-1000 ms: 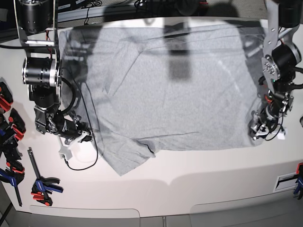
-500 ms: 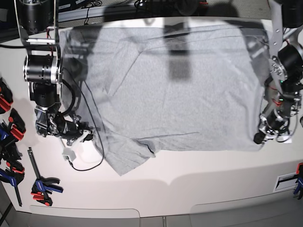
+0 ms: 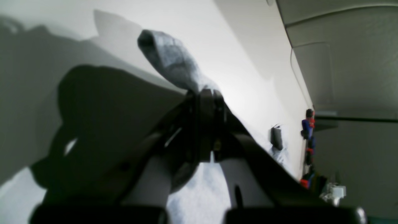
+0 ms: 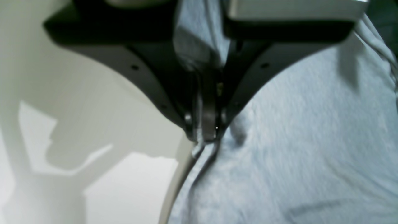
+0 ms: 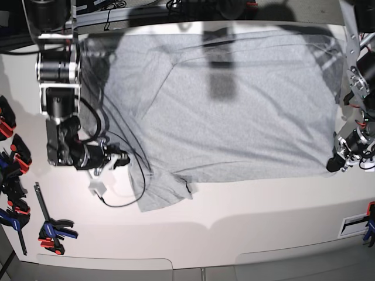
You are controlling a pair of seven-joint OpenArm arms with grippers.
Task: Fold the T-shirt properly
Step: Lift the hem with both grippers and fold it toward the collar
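- we see the shirt (image 5: 234,105) spread flat across the white worktop (image 5: 246,222).
- our left claw (image 3: 205,93) is clenched on its corner.
- our right claw (image 4: 203,137) pinches its edge.
- clamps (image 5: 53,228) lie apart.

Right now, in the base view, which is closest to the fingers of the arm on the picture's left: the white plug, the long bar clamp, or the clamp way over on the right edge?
From the right gripper:
1. White plug, just below it.
2. Long bar clamp, lower left.
3. Right-edge clamp, far across the table.
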